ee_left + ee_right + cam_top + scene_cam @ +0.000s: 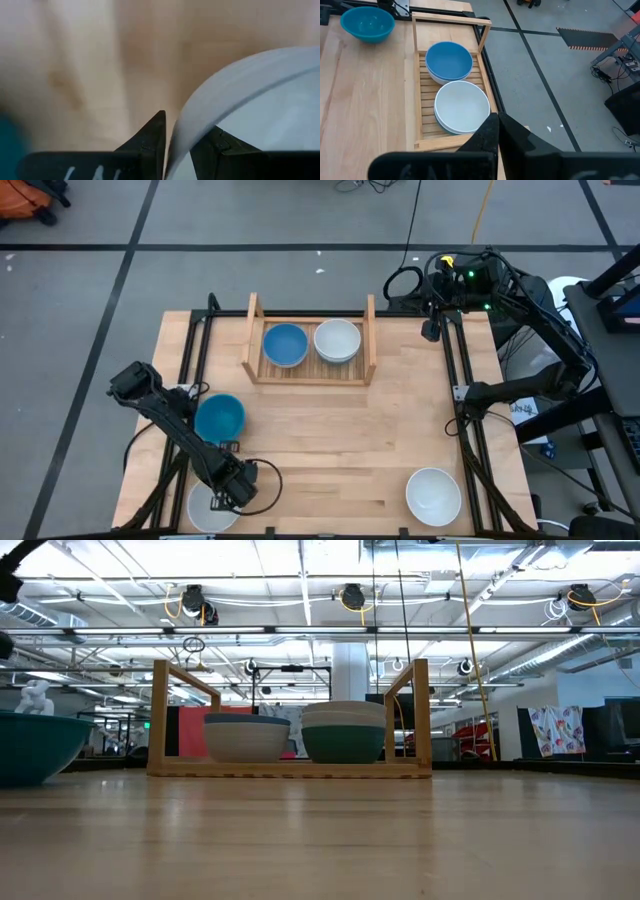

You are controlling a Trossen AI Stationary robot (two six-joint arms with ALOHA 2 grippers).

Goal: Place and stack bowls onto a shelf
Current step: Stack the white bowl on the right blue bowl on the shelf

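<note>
Nearest you, at the front left corner of the table, your left gripper is straddling the rim of a white bowl; in the left wrist view one finger is sitting outside the rim of that bowl and the other inside it, pinching the wall. The bowl is resting on the wood, partly hidden under the wrist in the high view.

At the front right corner you are seeing a second white bowl standing alone, well apart from both arms.

Just behind the left gripper, beside the left arm's forearm, a bright blue bowl is sitting upright on the tabletop; it is also showing in the low view and the right wrist view.

Farther back, the shelf is standing at the table's rear centre and holding two stacks side by side: a blue-topped stack on the left, white underneath, and a white-topped stack on the right, with a dark green bowl at its base.

Your right gripper is waiting off the table's right rear, its fingers pressed together, looking down on the shelf.
</note>
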